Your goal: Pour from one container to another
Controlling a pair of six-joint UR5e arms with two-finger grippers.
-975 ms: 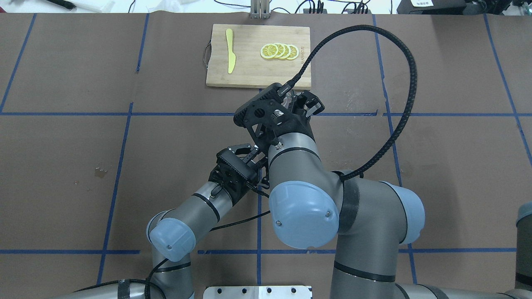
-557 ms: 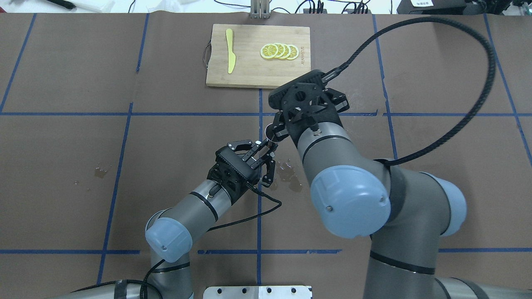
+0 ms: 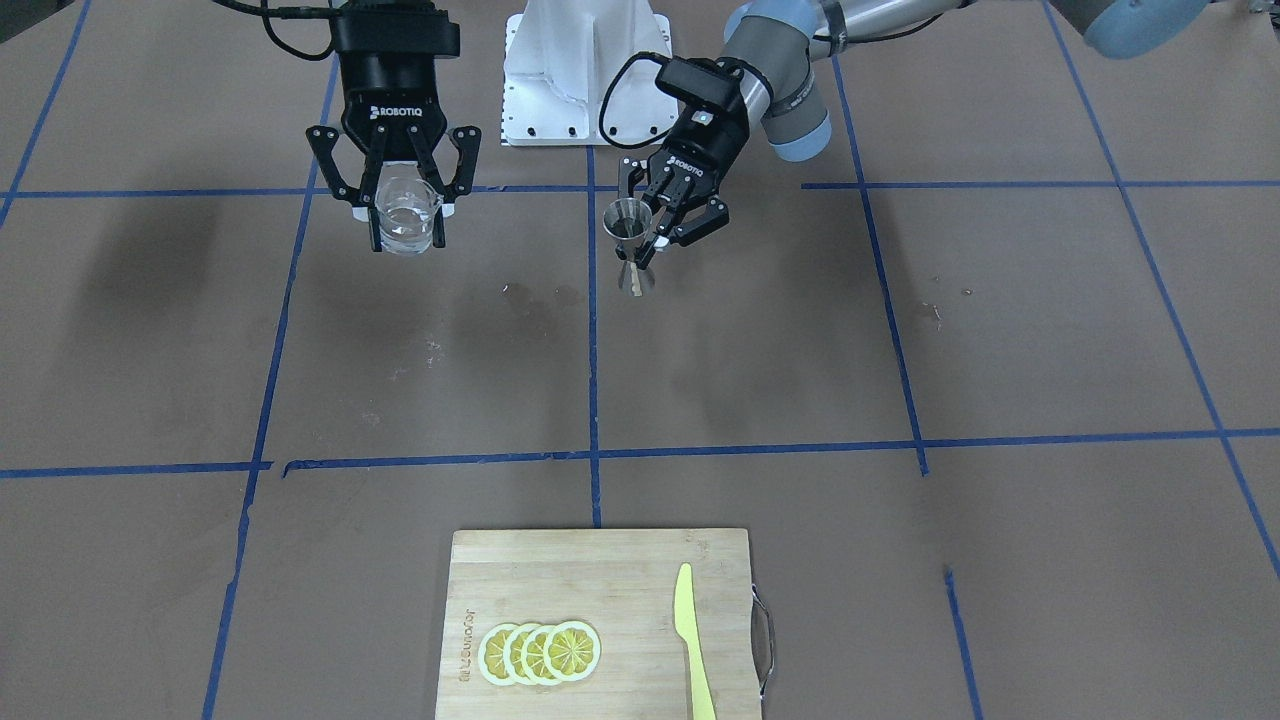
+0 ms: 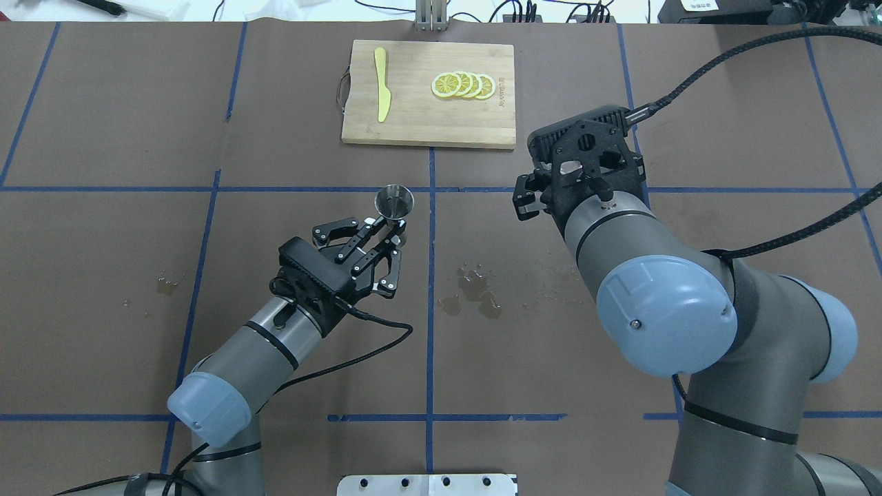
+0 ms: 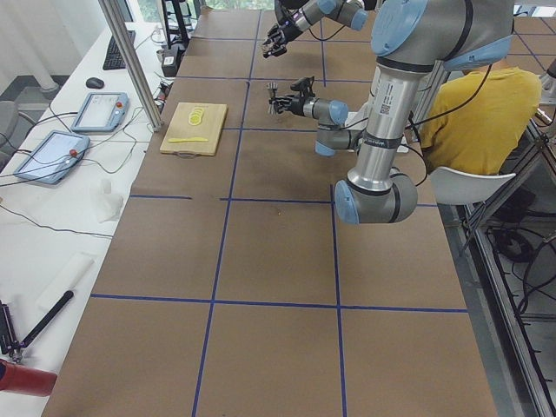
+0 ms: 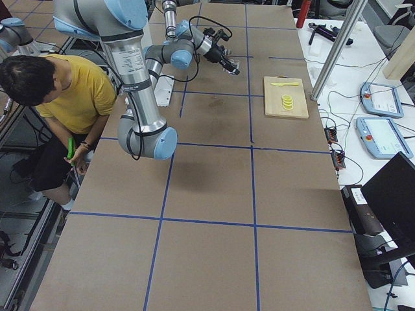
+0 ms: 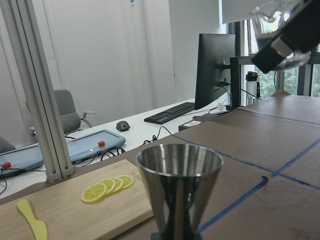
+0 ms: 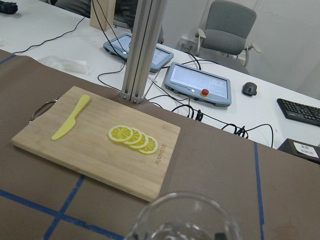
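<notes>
My left gripper (image 3: 645,250) is shut on the waist of a steel jigger (image 3: 629,222), which it holds upright well above the table near the centre line. From overhead, the jigger (image 4: 394,200) shows its open cup beyond the left gripper (image 4: 391,233). Off to the side and higher up, my right gripper (image 3: 408,238) is shut on a clear glass (image 3: 407,214), upright, with what looks like some clear liquid. The jigger (image 7: 179,186) fills the left wrist view, with the glass (image 7: 278,31) at the top right. Only the glass rim (image 8: 182,216) shows in the right wrist view.
A wooden cutting board (image 4: 427,127) lies at the far middle with lemon slices (image 4: 463,85) and a yellow plastic knife (image 4: 381,83). Wet spill marks (image 4: 477,289) darken the brown paper between the arms. A person in yellow (image 6: 71,91) sits behind the robot.
My right arm swung out to its own side with the glass, away from the jigger. My left arm shifted left and forward with the jigger. The wet marks are now uncovered.
</notes>
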